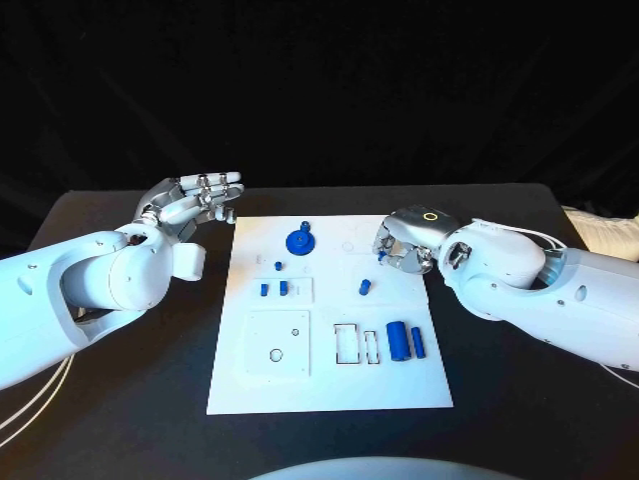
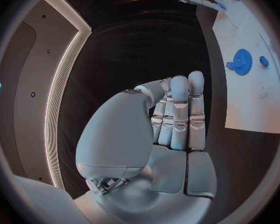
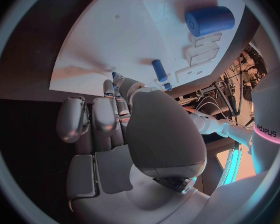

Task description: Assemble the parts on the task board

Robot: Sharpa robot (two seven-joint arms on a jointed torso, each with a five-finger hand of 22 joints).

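I log one white flat plastic task board holding small blue rigid plastic parts, the thick cylinder probably light and slick; I'd grip its sides. My left hand is empty, fingers straight together. My right hand, fingers curled, holds a small blue peg.

A black table with rounded far corners stands before a black curtain that hangs in soft vertical folds and closes off everything behind it. Just off the table's far right corner lies a crumpled pale cloth or bag, bright against the darkness. Seen from the left wrist, a dark grey wall panel curves past with a thin strip of white light running along its edge, while the right wrist view shows a tangle of cables beyond the table's edge.
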